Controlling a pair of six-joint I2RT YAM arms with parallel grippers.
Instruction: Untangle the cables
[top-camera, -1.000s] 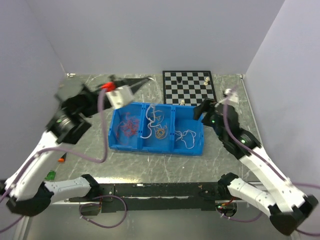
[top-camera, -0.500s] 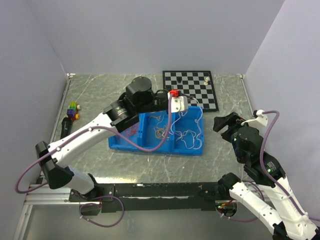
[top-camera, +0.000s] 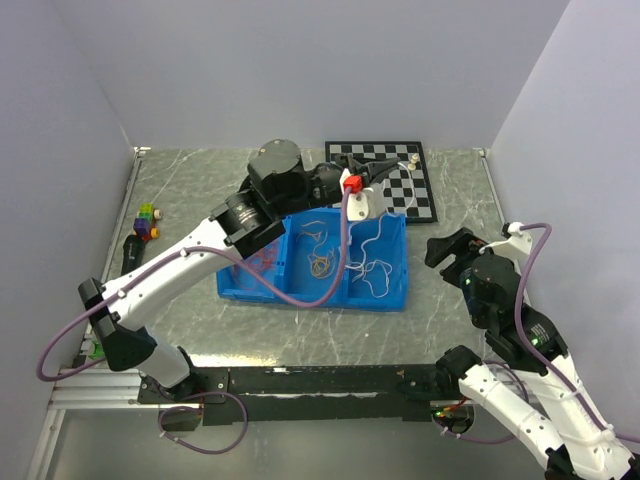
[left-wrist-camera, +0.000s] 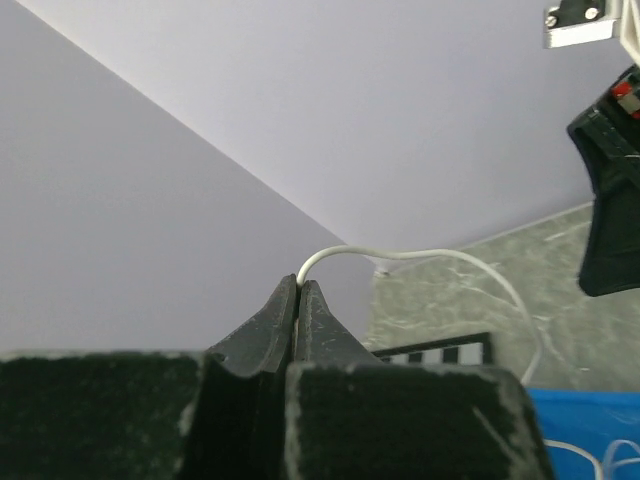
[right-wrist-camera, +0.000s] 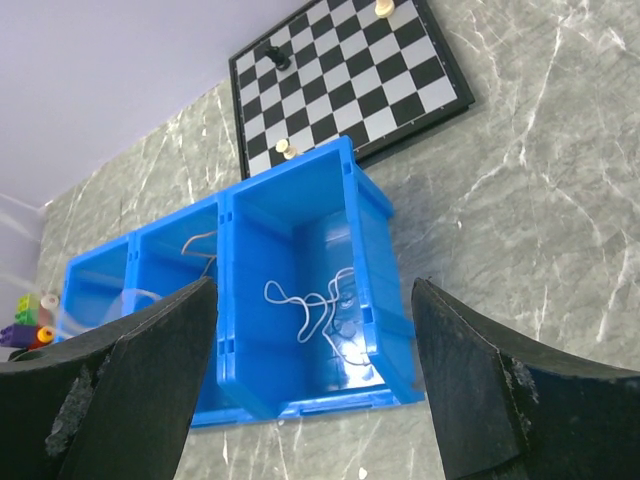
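The left gripper (left-wrist-camera: 298, 285) is raised above the far right corner of the blue bin (top-camera: 310, 300), at the near edge of the chessboard (top-camera: 418, 192). Its jaws are pressed together on a thin white cable (left-wrist-camera: 420, 255). In the left wrist view the strand arcs out of the fingertips and drops away to the right toward the bin.

The other cables (top-camera: 320, 264) lie in the three-compartment bin at the centre of the marble worktop (top-camera: 200, 180):

- **Left compartment:** a red-pink tangle (top-camera: 257, 262).
- **Middle compartment:** orange-yellow loops with a white strand beside them.
- **Right compartment:** loose white loops (right-wrist-camera: 315, 305).

The right gripper (right-wrist-camera: 310, 295) hangs to the right of the bin, clear of it, with its two fingers spread wide apart and nothing between them. In the right wrist view the bin's right compartment shows in the gap between those fingers.

A few chess pieces stand on the board, a dark one (right-wrist-camera: 283, 58) near its far left corner and pale ones at its edges. Small coloured toy blocks (top-camera: 147, 218) sit at the worktop's left edge, well apart from the bin.
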